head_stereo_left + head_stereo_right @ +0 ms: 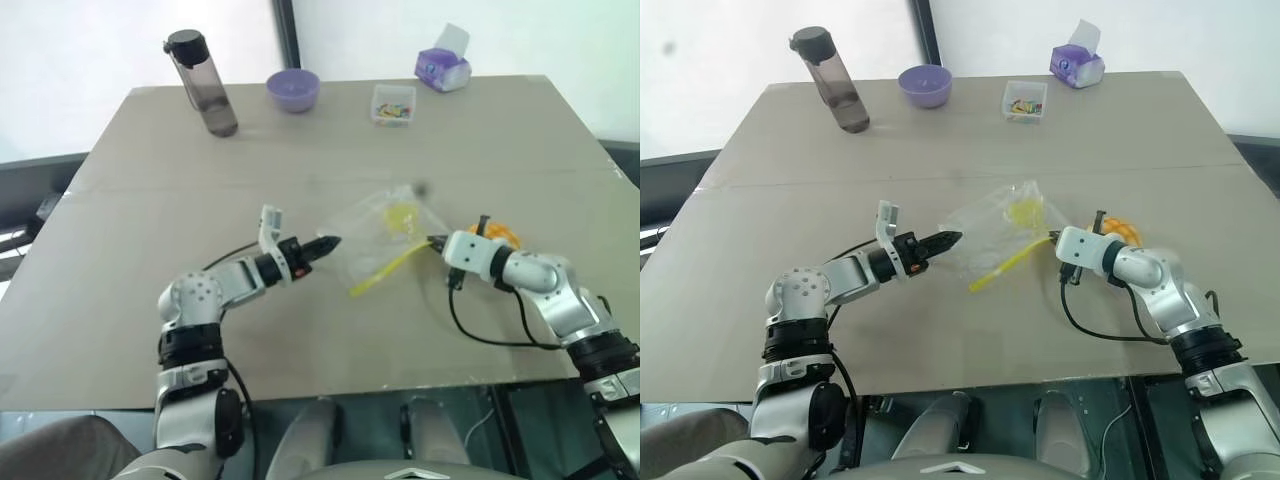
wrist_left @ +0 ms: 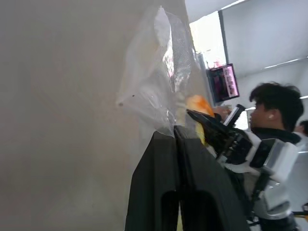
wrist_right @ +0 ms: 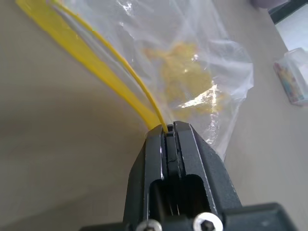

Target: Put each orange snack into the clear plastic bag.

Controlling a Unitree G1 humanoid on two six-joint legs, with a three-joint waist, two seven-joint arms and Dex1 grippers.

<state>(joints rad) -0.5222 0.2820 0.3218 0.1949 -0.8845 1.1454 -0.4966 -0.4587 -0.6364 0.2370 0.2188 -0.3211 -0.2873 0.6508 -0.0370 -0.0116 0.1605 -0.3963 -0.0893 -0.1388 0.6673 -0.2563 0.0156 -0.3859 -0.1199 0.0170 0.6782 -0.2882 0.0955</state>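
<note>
Grippers pinch clear zip bag (image 1: 1005, 228): right gripper (image 3: 168, 129) clamps yellow strip, left gripper (image 2: 174, 131) nips opposite edge; bun (image 1: 1120, 229) beside right wrist.

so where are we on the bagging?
Done: one yellow-orange piece already shows inside the clear plastic bag. In hand: the right gripper is shut on the bag's yellow strip, and the left gripper has its fingers closed on the bag's opposite edge. Left: an orange snack lies on the table behind the right wrist, not yet bagged.
</note>
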